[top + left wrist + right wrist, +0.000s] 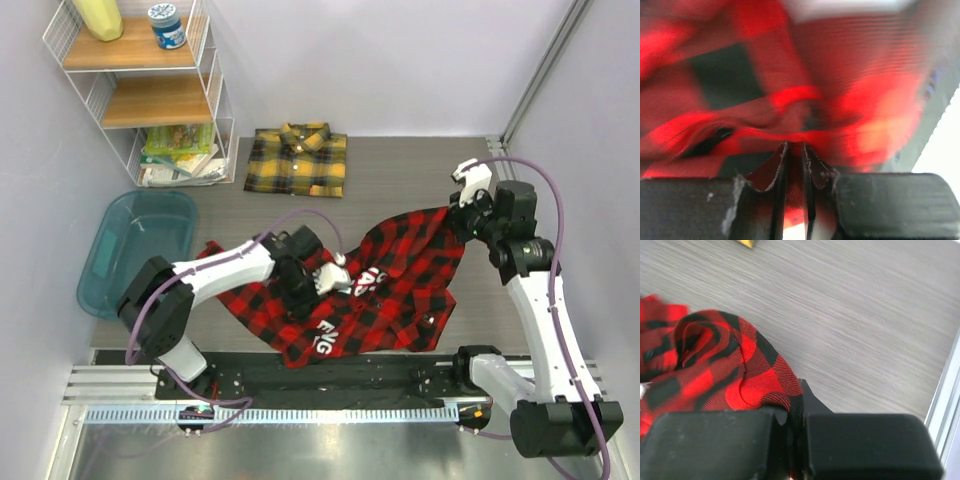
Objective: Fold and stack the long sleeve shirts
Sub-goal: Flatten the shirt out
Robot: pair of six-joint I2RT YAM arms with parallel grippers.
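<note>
Grey wood-grain counter (400, 170) runs between pale walls, and we find the red shirt (400, 290) lying crumpled across its near middle, white lettering facing up. Our left claw (345, 278) sits low on the shirt beside that lettering. In the left wrist view its fingers (781, 167) stand close together with nothing pinched between them, so it is not gripping the red shirt. Our right claw (458, 208) is at the shirt's far right corner. In the right wrist view its jaws are closed on a bunched edge of the check, and the cloth drapes away to the left. In the top view that corner looks drawn up toward the claw, with the fabric spreading from it toward the left claw. The shirt's near hem reaches the dark strip (400, 375) where the arms are bolted, and its left end points toward the blue tub (140, 250), near it but apart. The yellow shirt (297, 160) lies folded at the far middle, well apart from the red one, with bare counter between them. More bare counter opens to the right of the yellow shirt as far as the metal rail (497, 145) on the right edge. A wire shelf (150, 100) fills the far left corner, just beside the yellow shirt.
</note>
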